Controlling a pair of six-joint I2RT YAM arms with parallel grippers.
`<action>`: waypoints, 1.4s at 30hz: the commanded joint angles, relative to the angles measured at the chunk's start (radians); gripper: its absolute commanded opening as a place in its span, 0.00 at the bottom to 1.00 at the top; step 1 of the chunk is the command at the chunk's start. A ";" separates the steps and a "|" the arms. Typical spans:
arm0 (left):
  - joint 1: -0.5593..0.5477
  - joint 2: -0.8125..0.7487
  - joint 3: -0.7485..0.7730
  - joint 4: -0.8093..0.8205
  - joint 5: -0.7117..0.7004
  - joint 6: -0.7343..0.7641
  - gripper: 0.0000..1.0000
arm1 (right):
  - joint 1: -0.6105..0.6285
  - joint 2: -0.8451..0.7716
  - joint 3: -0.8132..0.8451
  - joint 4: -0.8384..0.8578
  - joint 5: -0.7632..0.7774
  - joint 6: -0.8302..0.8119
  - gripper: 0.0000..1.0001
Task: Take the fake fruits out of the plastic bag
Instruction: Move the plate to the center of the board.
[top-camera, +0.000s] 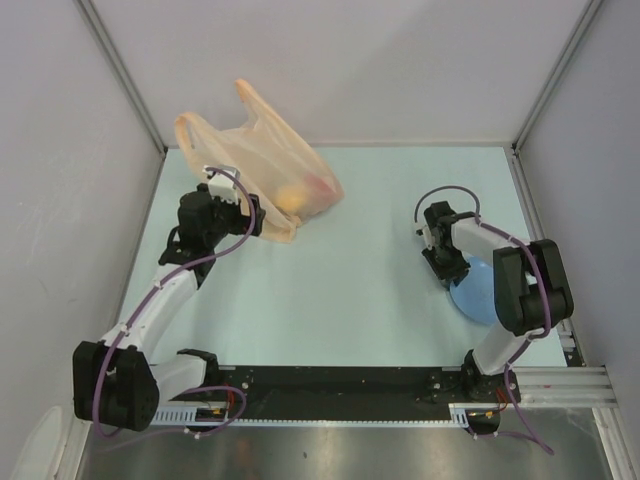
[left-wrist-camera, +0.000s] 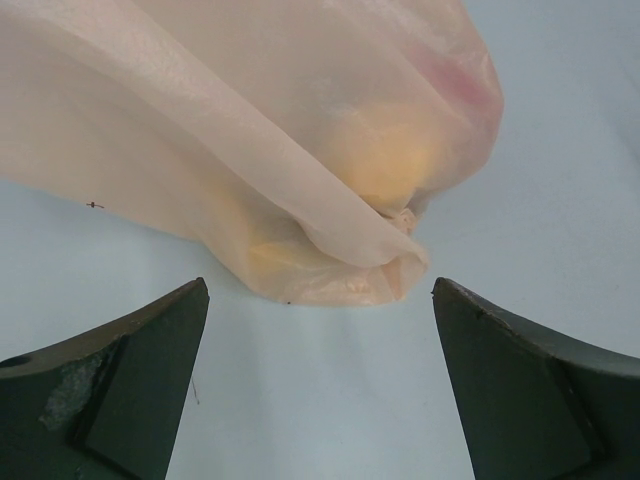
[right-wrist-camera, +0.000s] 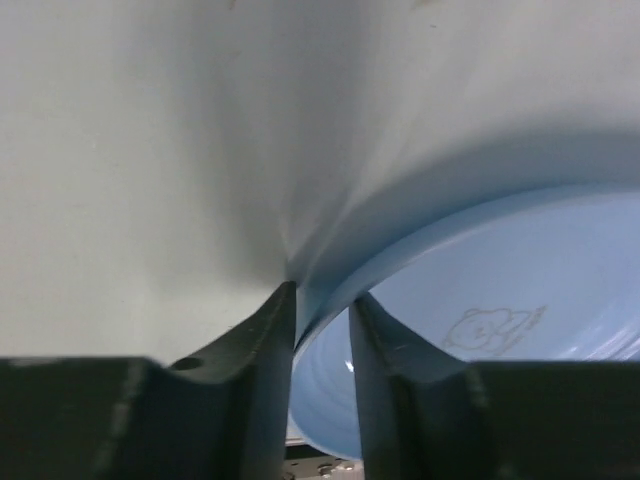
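The peach-orange plastic bag (top-camera: 262, 160) lies at the back left with its handles toward the back wall. A yellowish fruit (top-camera: 291, 197) and a red fruit (top-camera: 318, 185) show dimly through its near end; the other fruits are hidden. My left gripper (top-camera: 262, 218) is open and empty at the bag's near corner. In the left wrist view the bag (left-wrist-camera: 250, 130) fills the top, with the yellow fruit (left-wrist-camera: 400, 165) and the red fruit (left-wrist-camera: 455, 80) inside, just beyond the gripper (left-wrist-camera: 320, 300). My right gripper (right-wrist-camera: 322, 300) is closing on the rim of the blue plate (right-wrist-camera: 520, 270).
The blue plate (top-camera: 478, 292) sits at the right, its rim between the right gripper's fingers. Grey walls close the left, back and right sides. The pale table (top-camera: 350, 280) lies between the arms.
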 joint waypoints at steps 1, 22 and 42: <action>0.015 -0.010 0.042 -0.011 -0.020 0.035 1.00 | 0.045 0.019 0.034 -0.018 0.028 0.022 0.28; 0.035 -0.154 -0.030 0.001 -0.128 0.110 1.00 | 0.562 -0.009 0.025 -0.069 -0.473 -0.587 0.00; 0.204 -0.114 0.153 -0.103 -0.007 0.074 1.00 | 0.814 -0.134 0.014 0.034 -0.468 -0.441 0.70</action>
